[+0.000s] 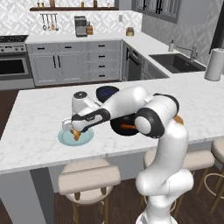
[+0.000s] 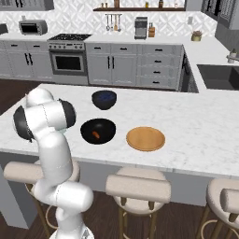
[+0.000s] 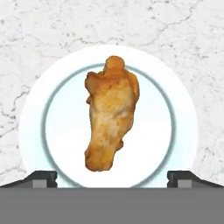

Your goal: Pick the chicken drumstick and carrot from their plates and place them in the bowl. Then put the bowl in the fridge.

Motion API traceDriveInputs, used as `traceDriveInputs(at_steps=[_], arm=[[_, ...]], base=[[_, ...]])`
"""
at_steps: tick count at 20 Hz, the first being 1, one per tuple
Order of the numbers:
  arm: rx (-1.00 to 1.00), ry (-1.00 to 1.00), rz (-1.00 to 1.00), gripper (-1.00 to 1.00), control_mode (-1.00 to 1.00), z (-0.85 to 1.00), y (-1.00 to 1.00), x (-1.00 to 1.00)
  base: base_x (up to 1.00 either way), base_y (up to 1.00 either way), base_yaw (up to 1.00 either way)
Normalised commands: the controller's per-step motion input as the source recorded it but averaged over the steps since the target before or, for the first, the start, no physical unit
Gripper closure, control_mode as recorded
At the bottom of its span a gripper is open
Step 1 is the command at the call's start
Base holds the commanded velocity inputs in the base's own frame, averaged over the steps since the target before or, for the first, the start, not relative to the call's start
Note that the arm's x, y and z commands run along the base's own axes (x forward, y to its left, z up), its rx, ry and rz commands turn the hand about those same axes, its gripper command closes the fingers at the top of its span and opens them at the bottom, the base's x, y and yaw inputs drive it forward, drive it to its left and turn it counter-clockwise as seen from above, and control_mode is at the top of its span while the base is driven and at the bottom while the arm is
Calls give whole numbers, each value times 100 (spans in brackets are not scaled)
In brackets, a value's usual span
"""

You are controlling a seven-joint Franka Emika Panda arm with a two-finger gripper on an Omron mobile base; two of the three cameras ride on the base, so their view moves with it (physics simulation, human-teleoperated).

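On the marble island the gripper hangs wide open above the drumstick, centred between the jaws on its blue plate. From the right, the carrot lies inside the black bowl, beside the wooden plate.

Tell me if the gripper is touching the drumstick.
Apart. In the hand view the drumstick lies on the blue plate, with both fingertips wide at the bottom corners, plate showing between.

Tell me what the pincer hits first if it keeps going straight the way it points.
Most likely the chicken drumstick lying on the light-blue plate. The open pincer points straight down at it, fingertips on either side, though the gap is unclear.
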Motion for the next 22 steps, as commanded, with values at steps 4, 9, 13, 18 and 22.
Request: traceDriveInputs(at_steps=[4,9,13,18,22], arm=[[-7,0,0,-100,-100,-30,7,29],[-12,1,0,-100,-100,-52,2,23],[-5,1,0,-100,-100,-24,0,29],[0,0,-1,100,-100,-1,0,10],[2,-1,-3,100,-100,0,-27,-8]], base=[[0,0,0],[0,0,0],[0,0,0],[0,0,0],[0,0,0]])
